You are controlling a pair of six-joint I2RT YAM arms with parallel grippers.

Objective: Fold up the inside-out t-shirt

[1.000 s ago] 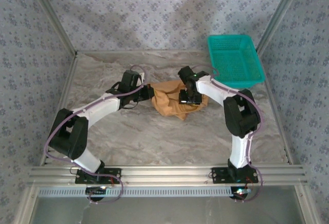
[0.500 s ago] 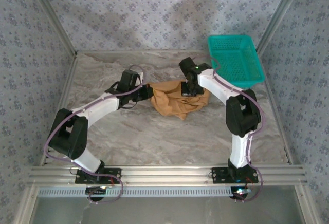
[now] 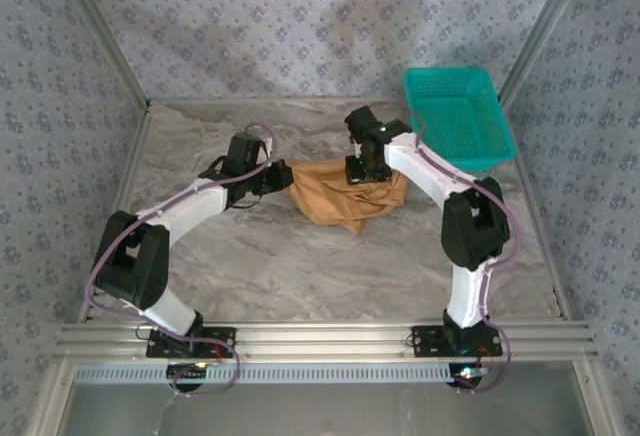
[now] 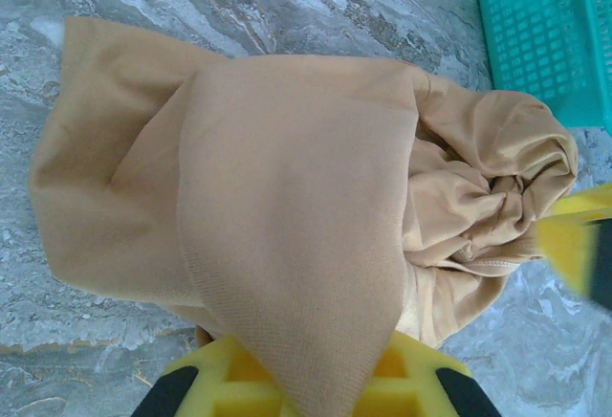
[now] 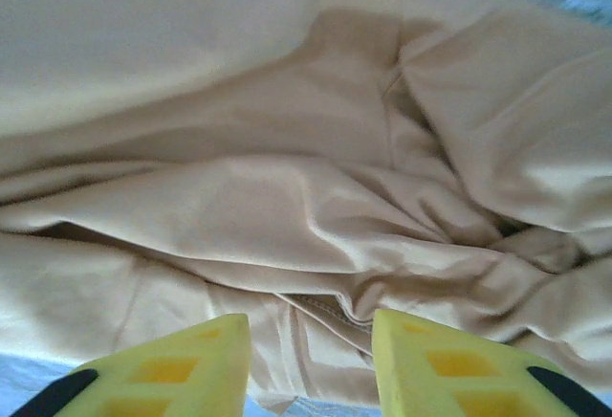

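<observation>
The inside-out t-shirt (image 3: 338, 196) lies as a crumpled tan heap in the middle of the marble table. My left gripper (image 3: 277, 178) is shut on the shirt's left edge; in the left wrist view a taut fold of the cloth (image 4: 287, 216) runs down into the yellow jaws (image 4: 316, 384). My right gripper (image 3: 358, 169) sits over the shirt's far right part. Its yellow fingers (image 5: 182, 369) stand apart just above the wrinkled cloth (image 5: 287, 197), near a stitched hem (image 5: 325, 307), with nothing clamped between them.
A teal basket (image 3: 456, 118) stands at the back right, close behind the right arm, and its corner (image 4: 545, 25) shows near the bunched end of the shirt. Patterned walls close off the left, back and right. Bare marble (image 3: 300, 266) lies in front of the shirt.
The right gripper lifted off the shirt's middle and moved towards the far edge, and now stands open. The left gripper drew slightly left and back, pulling the cloth tauter.
</observation>
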